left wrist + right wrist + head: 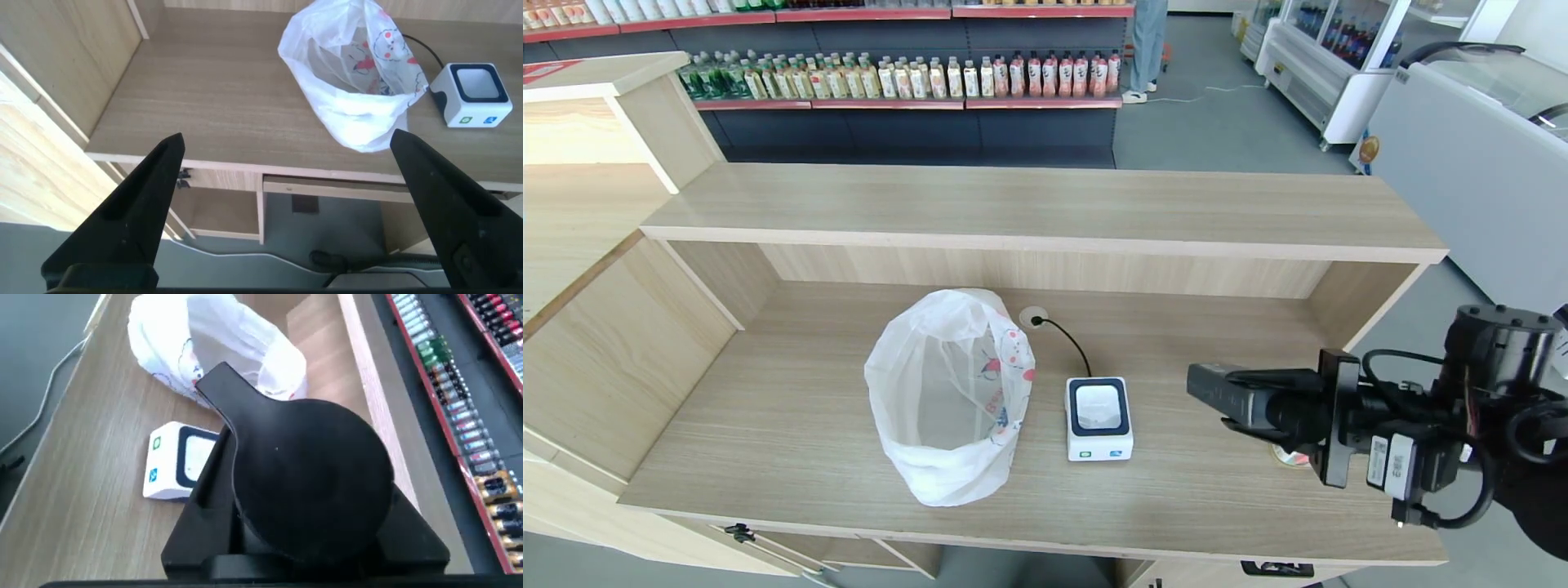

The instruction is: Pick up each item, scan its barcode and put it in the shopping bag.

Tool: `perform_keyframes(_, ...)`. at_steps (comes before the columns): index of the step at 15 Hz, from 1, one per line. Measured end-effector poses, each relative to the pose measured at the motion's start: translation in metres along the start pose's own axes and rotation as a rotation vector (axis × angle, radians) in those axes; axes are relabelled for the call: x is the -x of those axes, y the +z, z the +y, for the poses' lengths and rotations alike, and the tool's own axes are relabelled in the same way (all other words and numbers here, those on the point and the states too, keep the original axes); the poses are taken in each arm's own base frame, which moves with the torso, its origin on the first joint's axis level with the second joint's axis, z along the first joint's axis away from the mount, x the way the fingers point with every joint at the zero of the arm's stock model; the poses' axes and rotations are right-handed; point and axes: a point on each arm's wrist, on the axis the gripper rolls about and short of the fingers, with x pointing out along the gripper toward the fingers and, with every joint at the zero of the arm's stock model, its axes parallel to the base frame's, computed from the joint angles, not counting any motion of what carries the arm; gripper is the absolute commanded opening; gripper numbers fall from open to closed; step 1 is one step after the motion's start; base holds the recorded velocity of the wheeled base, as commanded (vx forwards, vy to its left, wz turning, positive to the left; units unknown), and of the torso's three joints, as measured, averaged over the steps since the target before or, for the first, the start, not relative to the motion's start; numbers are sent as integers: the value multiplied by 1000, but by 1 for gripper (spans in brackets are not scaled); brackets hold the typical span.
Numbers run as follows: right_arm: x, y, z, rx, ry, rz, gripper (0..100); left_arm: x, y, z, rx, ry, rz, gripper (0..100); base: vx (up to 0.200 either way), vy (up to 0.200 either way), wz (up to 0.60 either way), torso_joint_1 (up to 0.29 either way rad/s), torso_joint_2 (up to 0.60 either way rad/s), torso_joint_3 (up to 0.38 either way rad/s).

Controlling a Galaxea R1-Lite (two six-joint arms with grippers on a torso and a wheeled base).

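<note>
Hanging nearest, off the front edge of the light wooden counter, the left gripper has its fingers spread wide with nothing between them. Over the counter's right end, the right gripper is clamped on a black round flat-sided item, carried clear of the surface and well apart from the other things. Whether its barcode faces down cannot be told, so the step in hand, scanning, likely calls for carrying it sideways to the white box-shaped scanner with the dark glass window, rolling the wrist until the label faces the glass, and pausing just above it rather than sweeping past. Just beside the scanner stands the white translucent plastic shopping bag with a red printed pattern, mouth open upward; a release low over that opening should keep the thin walls from folding in
</note>
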Motion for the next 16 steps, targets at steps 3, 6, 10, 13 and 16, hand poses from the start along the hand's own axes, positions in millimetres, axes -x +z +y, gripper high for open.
perform_keyframes(3,0,-8,21,113,97,29,0,0,0,0,0,0,0,100,0,0,0,0,0,0)
perform_keyframes(6,0,-7,34,323,179,27,0,0,0,0,0,0,0,100,0,0,0,0,0,0)
perform_keyframes(10,-8,3,26,632,152,-49,0,0,0,0,0,0,0,100,0,0,0,0,0,0)
perform_keyframes(13,-22,6,16,840,77,-96,0,0,0,0,0,0,0,100,0,0,0,0,0,0)
perform_keyframes(16,-50,14,20,925,24,-196,0,0,0,0,0,0,0,100,0,0,0,0,0,0)
